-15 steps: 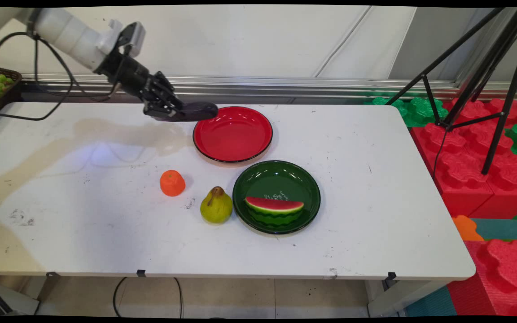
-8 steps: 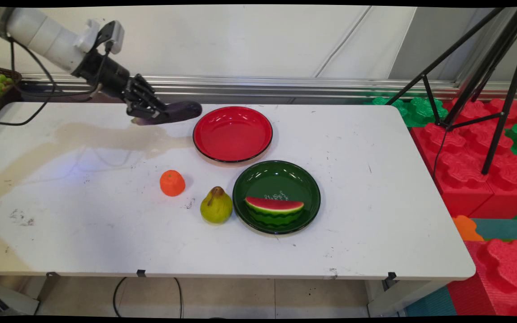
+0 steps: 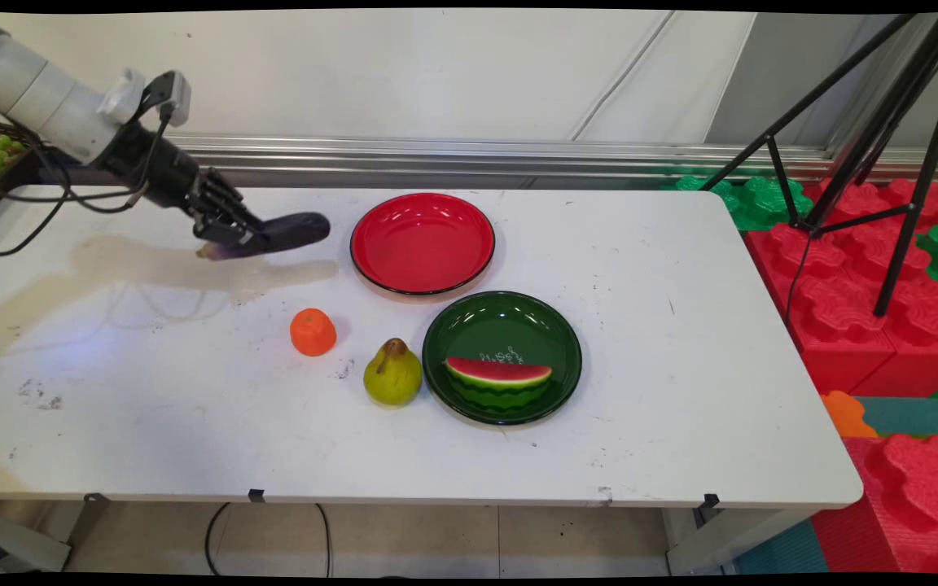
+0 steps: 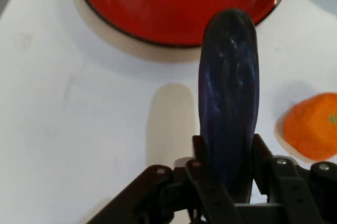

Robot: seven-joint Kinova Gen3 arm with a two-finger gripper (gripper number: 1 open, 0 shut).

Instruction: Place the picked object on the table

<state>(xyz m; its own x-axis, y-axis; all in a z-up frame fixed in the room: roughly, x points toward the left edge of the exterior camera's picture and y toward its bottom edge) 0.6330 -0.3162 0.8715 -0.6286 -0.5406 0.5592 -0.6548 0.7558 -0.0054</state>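
The gripper [image 3: 229, 236] hides the stem end of a glossy, dark purple eggplant [image 3: 294, 231], clamped between its 2 fingers above the white table [image 3: 681, 342], left of the round red plate [image 3: 422, 242]. A dimpled orange [image 3: 313, 332] sits nearer the front.

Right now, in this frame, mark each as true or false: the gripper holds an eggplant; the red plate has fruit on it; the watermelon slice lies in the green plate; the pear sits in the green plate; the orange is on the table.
1. The gripper holds a purple eggplant. True.
2. The red plate has fruit on it. False: it is bare.
3. The watermelon slice lies in the green plate. True.
4. The pear sits in the green plate. False: it stands on the table, beside the plate's left rim.
5. The orange is on the table. True.
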